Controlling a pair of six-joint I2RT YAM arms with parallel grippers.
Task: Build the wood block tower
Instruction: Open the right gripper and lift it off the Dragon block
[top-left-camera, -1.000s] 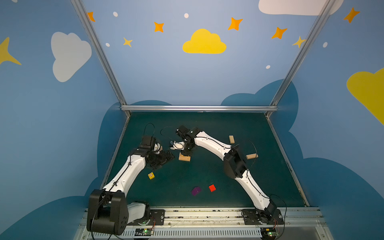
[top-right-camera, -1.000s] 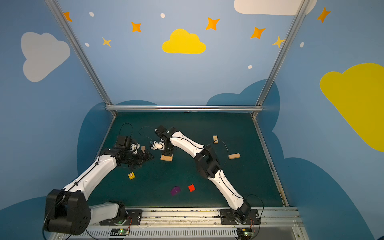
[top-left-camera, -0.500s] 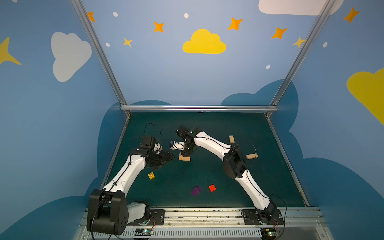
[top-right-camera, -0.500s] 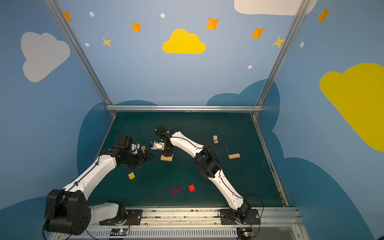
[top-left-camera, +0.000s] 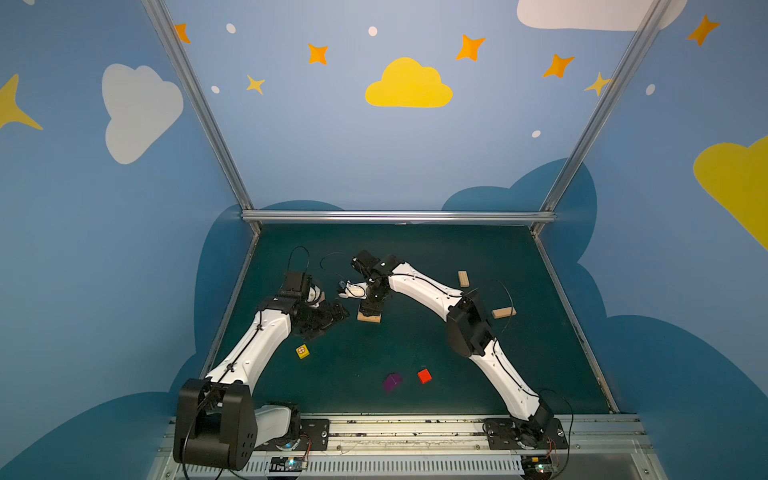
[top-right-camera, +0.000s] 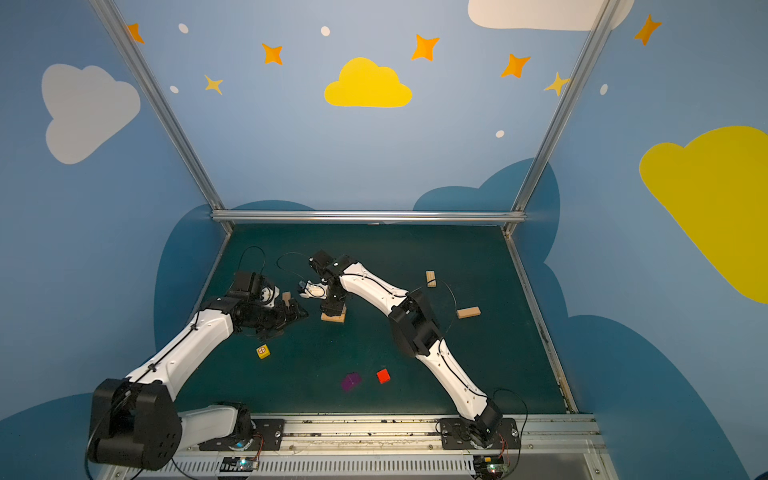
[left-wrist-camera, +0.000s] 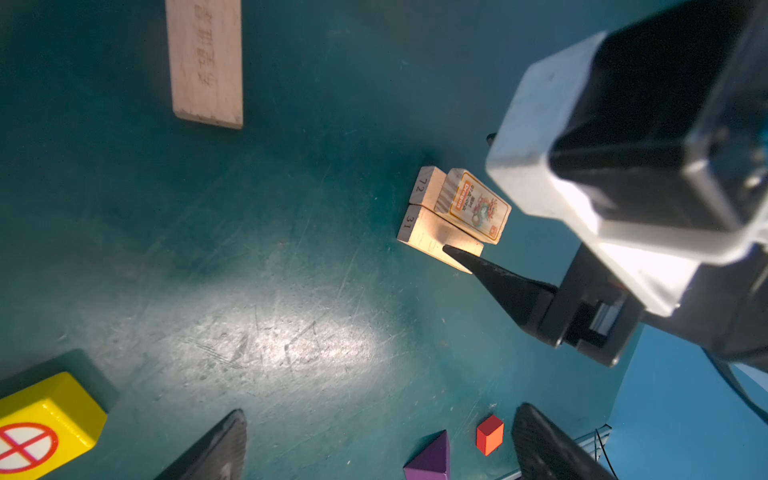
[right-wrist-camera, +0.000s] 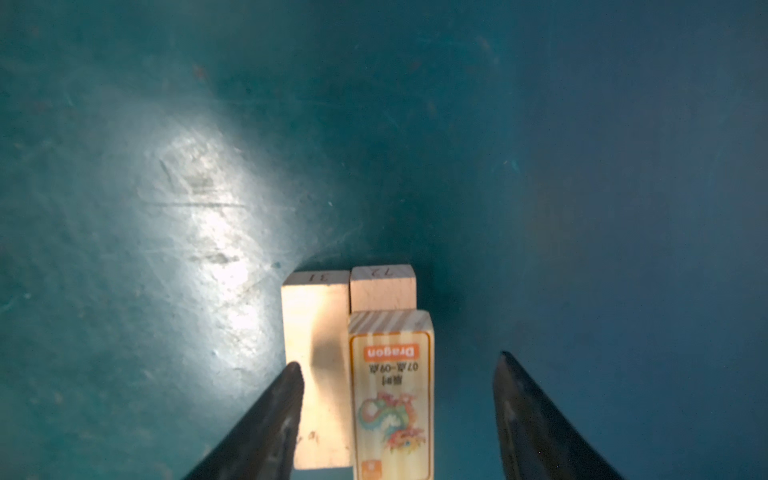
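The right hand (right-wrist-camera: 400, 360) hangs over the tower (top-left-camera: 369, 316), its fingers spread clear of the pale orange-printed wooden plank (right-wrist-camera: 390, 399), which is stacked on one of 2 plain tan wooden planks (right-wrist-camera: 316, 328) lying side by side on the green table (top-left-camera: 415, 340). The left hand (left-wrist-camera: 380, 409), at the tower's 9 o'clock, has its fingers wide apart.

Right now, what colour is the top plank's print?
Orange border and banner on the top plank, clearest in the right wrist view.

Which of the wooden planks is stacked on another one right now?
The plank with the orange Dragon print: it rests on top of the plank marked 72. All the other planks lie directly on the mat.
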